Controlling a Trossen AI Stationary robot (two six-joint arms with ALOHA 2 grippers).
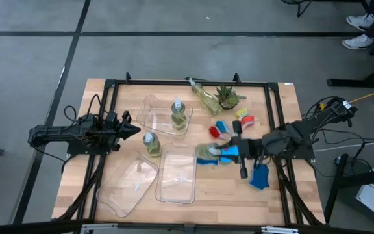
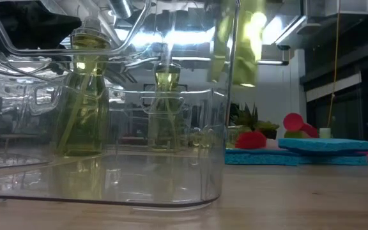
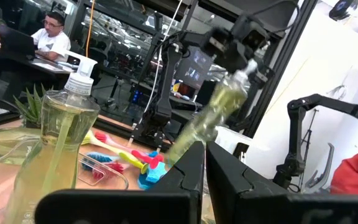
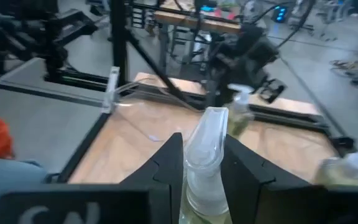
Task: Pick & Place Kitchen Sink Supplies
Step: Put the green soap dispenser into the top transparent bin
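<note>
Wooden tabletop (image 1: 206,195), dark frame rail around it.

Right gripper (image 4: 201,155): above table centre, fingers clamped on one clear pump bottle (image 4: 205,168) of yellow-green liquid, held off the surface.

Left gripper (image 1: 134,129): at 9 o'clock edge, waiting, fingers closed with nothing between them.

Pump bottles: four counted. Second (image 1: 152,144) at centre-left; third (image 1: 179,114) in a clear tray (image 1: 149,108); fourth (image 1: 205,96) lying toward 12 o'clock.

Blue sponge (image 1: 260,177): 4 o'clock.

Brushes (image 1: 244,117): 2 o'clock, beside potted plant (image 1: 226,96).

Empty trays (image 1: 177,177): two, 6 o'clock.

Legible writing: none.
</note>
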